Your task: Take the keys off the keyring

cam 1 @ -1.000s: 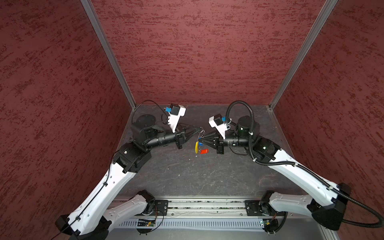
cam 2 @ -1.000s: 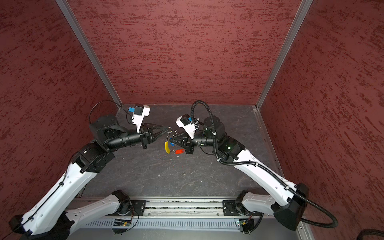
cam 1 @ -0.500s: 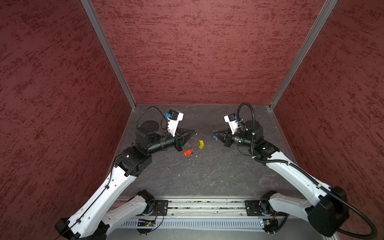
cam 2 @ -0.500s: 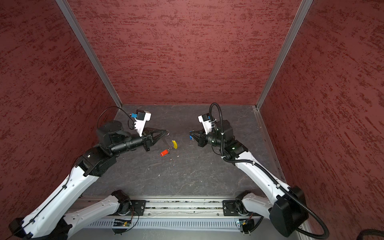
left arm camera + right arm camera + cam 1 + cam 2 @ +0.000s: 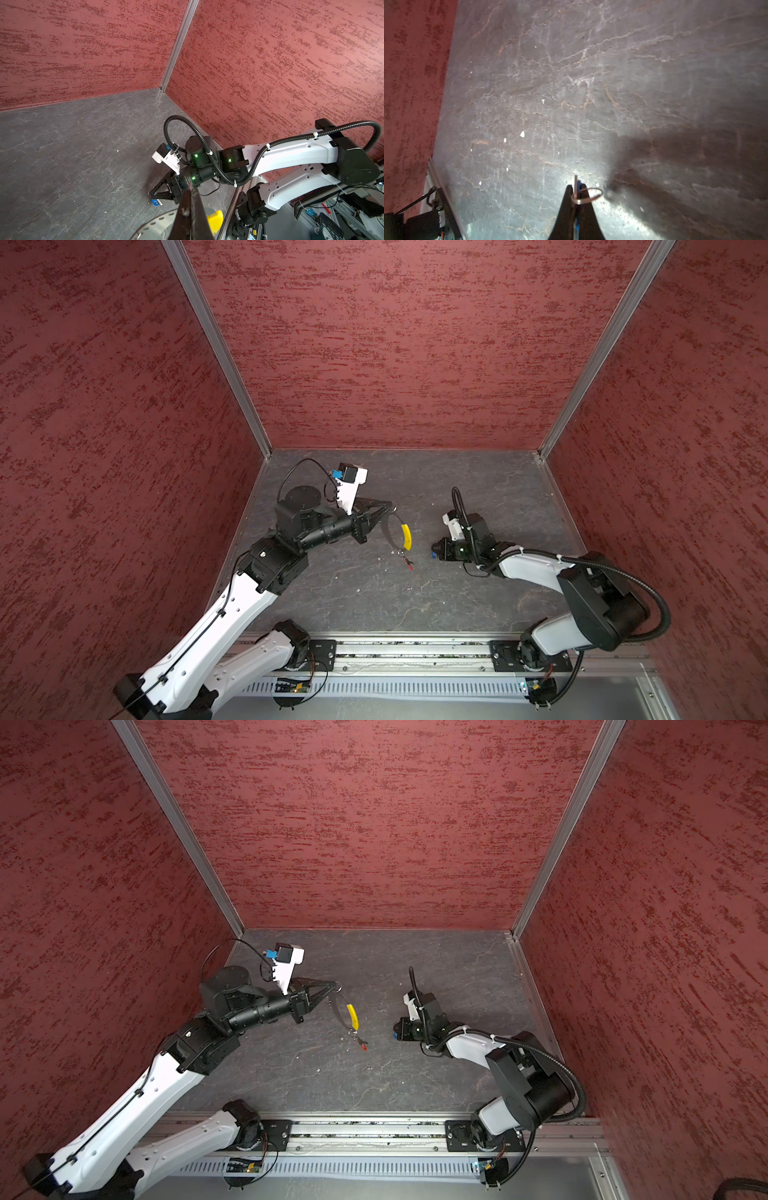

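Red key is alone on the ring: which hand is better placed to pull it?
Right: left hand holds the keyring up; right hand is near the red key, but holds the blue key.

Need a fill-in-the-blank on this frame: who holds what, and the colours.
1. The left gripper is shut on the keyring, whose curved sleeve is ____.
2. The hanging key below that sleeve has a ____ head.
3. The right gripper is shut on the other key, whose head is ____.

Missing words: yellow; red; blue.
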Motion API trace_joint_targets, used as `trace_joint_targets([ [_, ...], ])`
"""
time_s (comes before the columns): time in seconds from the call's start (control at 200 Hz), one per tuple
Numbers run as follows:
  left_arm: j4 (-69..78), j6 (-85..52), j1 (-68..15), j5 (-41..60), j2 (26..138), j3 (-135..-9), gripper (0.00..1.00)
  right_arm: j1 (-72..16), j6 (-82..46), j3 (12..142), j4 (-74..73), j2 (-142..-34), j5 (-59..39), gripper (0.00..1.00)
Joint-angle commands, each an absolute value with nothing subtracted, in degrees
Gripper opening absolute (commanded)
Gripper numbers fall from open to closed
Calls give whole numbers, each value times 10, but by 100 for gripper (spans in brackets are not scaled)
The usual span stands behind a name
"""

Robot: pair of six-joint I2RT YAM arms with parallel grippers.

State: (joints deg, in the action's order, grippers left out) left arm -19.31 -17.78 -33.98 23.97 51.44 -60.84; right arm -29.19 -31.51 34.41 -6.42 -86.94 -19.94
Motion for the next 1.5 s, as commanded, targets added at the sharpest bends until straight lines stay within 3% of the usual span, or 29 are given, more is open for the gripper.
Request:
trace_joint_targets([
  [0.0, -164, -189, -336, 244, 510, -603, 0, -293, -338, 338, -91, -879, -160, 12],
  [0.105, -162, -192, -336, 244, 511, -601, 0, -294, -340, 341, -73, -865, -142, 35],
  [0.195, -163, -192, -336, 245, 513, -603, 0, -293, -333, 352, -51, -837, -128, 45],
  [0.456, -165, -195, -334, 236, 518, -613, 0, -296, -272, 466, 15, -693, -166, 50],
  [0.596, -157, -202, -335, 221, 530, -629, 0, -339, -226, 564, 34, -657, -192, 55],
  [0.676, -154, -207, -335, 200, 536, -643, 0, -375, -211, 604, 28, -649, -192, 63],
  [0.857, -146, -218, -336, 150, 542, -662, 0, -451, -176, 641, -1, -649, -184, 66],
  [1.032, -136, -221, -336, 163, 547, -674, 0, -475, -141, 675, 38, -697, -158, 66],
  [1.172, -135, -222, -336, 172, 548, -678, 0, -477, -133, 680, 41, -717, -161, 57],
  [1.297, -139, -222, -336, 172, 547, -679, 0, -476, -128, 680, 44, -720, -167, 30],
  [1.428, -154, -217, -333, 178, 549, -685, 0, -468, -126, 684, 46, -720, -195, 13],
  [1.498, -167, -204, -332, 189, 546, -687, 31, -451, -124, 690, 57, -718, -226, 6],
])
